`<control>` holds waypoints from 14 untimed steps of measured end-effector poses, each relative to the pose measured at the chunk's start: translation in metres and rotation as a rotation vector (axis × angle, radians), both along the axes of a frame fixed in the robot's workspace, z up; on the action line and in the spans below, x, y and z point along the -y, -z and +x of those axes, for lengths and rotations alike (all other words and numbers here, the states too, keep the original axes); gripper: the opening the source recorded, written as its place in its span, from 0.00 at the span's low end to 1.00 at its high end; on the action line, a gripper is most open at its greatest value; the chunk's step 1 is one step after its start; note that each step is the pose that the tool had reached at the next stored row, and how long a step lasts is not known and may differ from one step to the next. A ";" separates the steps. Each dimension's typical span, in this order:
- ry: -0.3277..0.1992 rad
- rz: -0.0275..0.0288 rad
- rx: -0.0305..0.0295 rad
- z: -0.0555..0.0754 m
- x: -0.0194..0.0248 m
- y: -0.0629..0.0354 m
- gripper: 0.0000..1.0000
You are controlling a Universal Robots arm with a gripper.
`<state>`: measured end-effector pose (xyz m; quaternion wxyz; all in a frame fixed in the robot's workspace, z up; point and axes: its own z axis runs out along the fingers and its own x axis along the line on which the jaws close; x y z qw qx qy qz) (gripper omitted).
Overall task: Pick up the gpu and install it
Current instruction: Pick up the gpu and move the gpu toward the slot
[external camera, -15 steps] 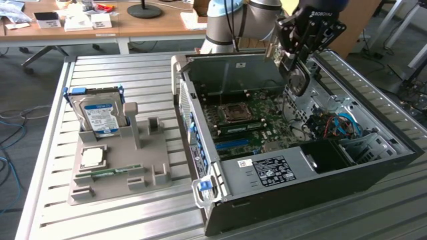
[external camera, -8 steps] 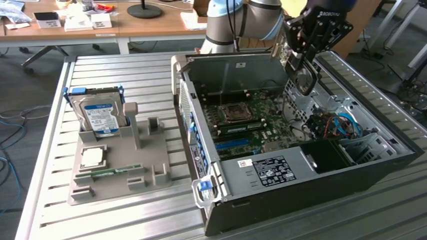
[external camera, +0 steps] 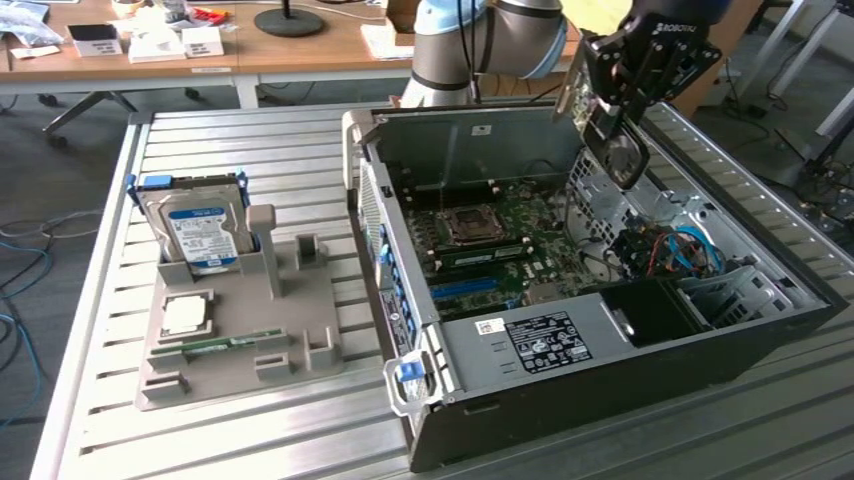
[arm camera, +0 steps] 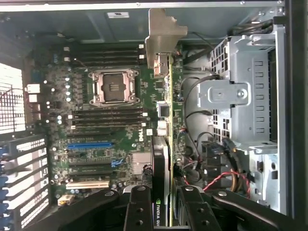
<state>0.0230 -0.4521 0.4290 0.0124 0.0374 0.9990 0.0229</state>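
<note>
The gpu (external camera: 611, 135) hangs edge-down from my gripper (external camera: 619, 100), which is shut on it above the far side of the open computer case (external camera: 747, 345). In the wrist view the gpu (arm camera: 166, 120) appears edge-on, a thin green board with its silver bracket (arm camera: 161, 33) at the far end and the dark cooler close to the black fingers (arm camera: 139, 211). My gripper (arm camera: 164, 195) clamps the card's near end. Below lies the motherboard (arm camera: 110, 125) with its blue slot (arm camera: 89, 144) and the bare processor socket (arm camera: 114, 86). The card is clear of the board.
A metal drive cage (arm camera: 245, 96) and loose cables (arm camera: 221, 178) sit beside the card inside the case. The power supply (external camera: 534, 340) fills the case's near corner. On the exterior view's left, a grey holder (external camera: 240, 330) carries a hard drive (external camera: 200, 230) and a memory stick (external camera: 220, 345).
</note>
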 end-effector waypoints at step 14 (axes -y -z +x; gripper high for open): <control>0.000 0.0000 0.0000 0.020 0.0000 0.0000 0.27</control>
